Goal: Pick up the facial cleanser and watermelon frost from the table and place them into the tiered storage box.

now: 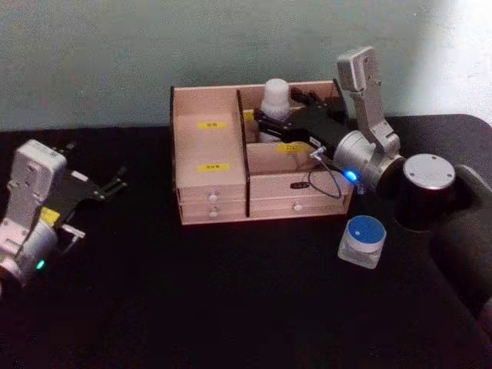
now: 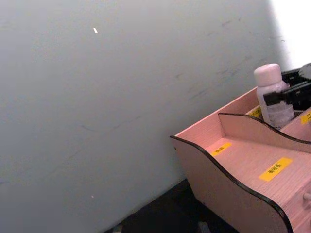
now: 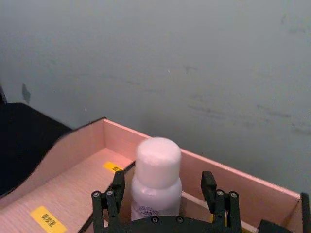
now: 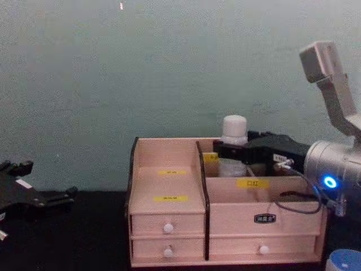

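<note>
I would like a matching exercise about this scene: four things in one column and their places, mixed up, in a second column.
Things:
1. facial cleanser
2. watermelon frost
3. left gripper
4. right gripper

Places:
A. on the table, in front of the right end of the tiered storage box
B. upright in a rear compartment, just right of the divider
C. over the box, one finger on each side of the bottle
D. above the table, left of the box

Pairs: 1-B, 2-A, 3-D, 4-C

facial cleanser [image 1: 276,98]: upright, in tiered storage box [image 1: 192,146] rear | watermelon frost [image 1: 362,240]: outside, front-right
</note>
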Motion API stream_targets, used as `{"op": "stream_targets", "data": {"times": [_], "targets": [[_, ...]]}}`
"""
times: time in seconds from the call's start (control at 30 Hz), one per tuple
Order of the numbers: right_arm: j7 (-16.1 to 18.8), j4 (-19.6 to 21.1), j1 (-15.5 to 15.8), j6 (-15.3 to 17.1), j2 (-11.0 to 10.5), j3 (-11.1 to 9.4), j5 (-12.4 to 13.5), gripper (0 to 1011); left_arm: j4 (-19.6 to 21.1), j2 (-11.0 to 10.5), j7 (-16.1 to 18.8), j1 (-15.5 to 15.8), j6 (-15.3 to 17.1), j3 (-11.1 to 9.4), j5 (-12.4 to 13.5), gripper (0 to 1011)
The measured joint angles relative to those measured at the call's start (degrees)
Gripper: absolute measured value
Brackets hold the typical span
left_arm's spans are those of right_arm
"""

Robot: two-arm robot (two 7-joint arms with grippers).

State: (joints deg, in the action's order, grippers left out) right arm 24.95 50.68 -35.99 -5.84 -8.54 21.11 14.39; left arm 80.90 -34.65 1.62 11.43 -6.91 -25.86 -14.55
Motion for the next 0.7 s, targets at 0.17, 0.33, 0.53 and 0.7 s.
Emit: {"op": "stream_targets", "data": {"times": [0.17,0.33,0.53,0.7], "targets": [[-0.4,5.7,2.8,-0.3,-1.3,-0.2,-0.4,1002,0.0,0.0,0.0,0.0,0.0,0.0,0.0,1001],[-0.9,13.2,6.4,0.1,-3.4,-0.7,-0.7,1002,0.0,0.0,0.0,0.0,0.0,0.0,0.0,1001],[-1.0,21.1,10.7,1.6,-6.2,-1.8,0.2,1003,0.0,0.0,0.0,0.0,0.0,0.0,0.0,1001],[-0.8,26.9,14.7,2.8,-9.4,-2.9,1.2,1003,0.0,0.0,0.0,0.0,0.0,0.0,0.0,1001]]}}
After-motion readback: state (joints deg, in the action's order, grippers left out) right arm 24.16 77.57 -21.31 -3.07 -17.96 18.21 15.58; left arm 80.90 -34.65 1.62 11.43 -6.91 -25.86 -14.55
